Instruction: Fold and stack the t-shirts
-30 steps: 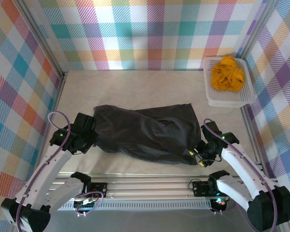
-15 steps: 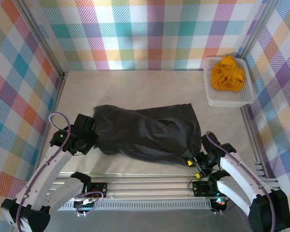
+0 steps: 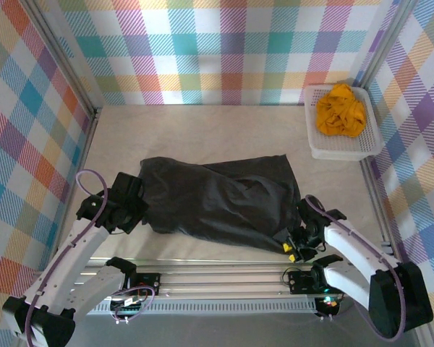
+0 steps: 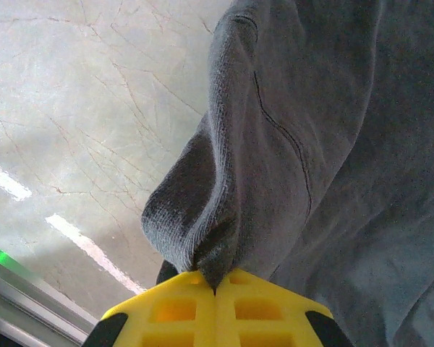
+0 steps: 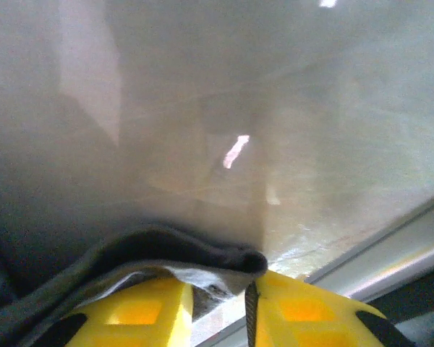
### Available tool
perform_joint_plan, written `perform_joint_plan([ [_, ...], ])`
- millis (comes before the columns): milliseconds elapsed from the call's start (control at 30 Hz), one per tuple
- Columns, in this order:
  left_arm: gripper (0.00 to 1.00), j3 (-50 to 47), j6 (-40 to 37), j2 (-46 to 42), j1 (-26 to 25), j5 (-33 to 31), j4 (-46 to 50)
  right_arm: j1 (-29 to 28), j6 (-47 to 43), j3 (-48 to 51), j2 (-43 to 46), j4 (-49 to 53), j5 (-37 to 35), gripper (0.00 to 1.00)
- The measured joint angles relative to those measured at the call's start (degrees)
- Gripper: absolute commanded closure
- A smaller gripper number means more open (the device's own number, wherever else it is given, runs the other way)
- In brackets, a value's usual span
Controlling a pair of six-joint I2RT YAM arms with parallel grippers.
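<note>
A charcoal-grey t-shirt lies bunched across the middle of the table. My left gripper is at its left end, shut on a pinched fold of the grey fabric, which rises from between the yellow fingertips. My right gripper is low at the shirt's near right corner. Its jaws stand a narrow gap apart, and the dark hem lies across their tips. A mustard-orange t-shirt sits crumpled in the basket.
The white mesh basket stands at the back right against the checked wall. Bare table lies behind the grey shirt and to its left. The metal rail runs along the near edge, close under the right gripper.
My right gripper has moved down towards the near edge, onto the shirt's right corner, and its jaws have narrowed. The left gripper has kept its hold and hardly moved.
</note>
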State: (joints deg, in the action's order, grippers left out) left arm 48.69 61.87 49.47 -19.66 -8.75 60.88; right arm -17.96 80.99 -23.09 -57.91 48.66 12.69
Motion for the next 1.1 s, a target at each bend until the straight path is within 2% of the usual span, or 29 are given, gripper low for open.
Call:
perform_joint_plan([
  [167, 1.00, -2.45, 0.11, 0.09, 0.00, 1.53, -2.64, 0.00, -0.55, -4.94, -6.82, -5.99, -3.28, 0.96],
  [300, 1.00, -7.37, 0.55, 4.63, 0.00, 5.40, -8.83, 0.31, -1.60, -10.27, -14.97, -11.28, -5.49, 1.00],
  [400, 1.00, -10.32, 0.48, 13.64, 0.94, 8.37, -14.75, 1.55, -3.30, -15.76, -23.96, -13.42, -4.07, 1.00],
  [500, 1.00, -9.64, -0.66, 27.43, 4.61, 11.58, -21.79, 3.74, -6.45, -23.45, -33.14, -14.62, -0.70, 1.00],
  [600, 1.00, 1.40, -3.93, 41.44, 9.40, 17.05, -21.90, 5.90, -11.50, -38.77, -46.27, -13.35, 2.62, 1.00],
  [700, 1.00, 20.48, -8.72, 57.27, 13.20, 22.32, -23.26, 7.56, -15.32, -55.32, -57.92, -14.01, 3.41, 1.00],
  [800, 1.00, 33.86, -11.89, 66.01, 16.11, 22.99, -26.56, 9.33, -17.51, -66.47, -63.73, -15.98, 1.92, 1.00],
  [900, 1.00, 40.74, -13.38, 66.88, 18.29, 22.80, -26.93, 10.88, -20.15, -75.36, -64.50, -15.67, 0.79, 1.00],
  [967, 1.00, 42.29, -13.70, 64.57, 18.99, 22.58, -27.56, 11.56, -21.77, -77.75, -62.49, -16.22, 0.15, 1.00],
  [1033, 1.00, 40.26, -13.62, 59.71, 19.02, 22.25, -27.87, 11.96, -22.77, -76.78, -58.77, -15.85, -0.26, 1.00],
  [1100, 1.00, 34.77, -13.22, 52.39, 18.25, 22.21, -27.78, 11.91, -23.32, -71.28, -52.35, -16.37, -0.63, 1.00],
])
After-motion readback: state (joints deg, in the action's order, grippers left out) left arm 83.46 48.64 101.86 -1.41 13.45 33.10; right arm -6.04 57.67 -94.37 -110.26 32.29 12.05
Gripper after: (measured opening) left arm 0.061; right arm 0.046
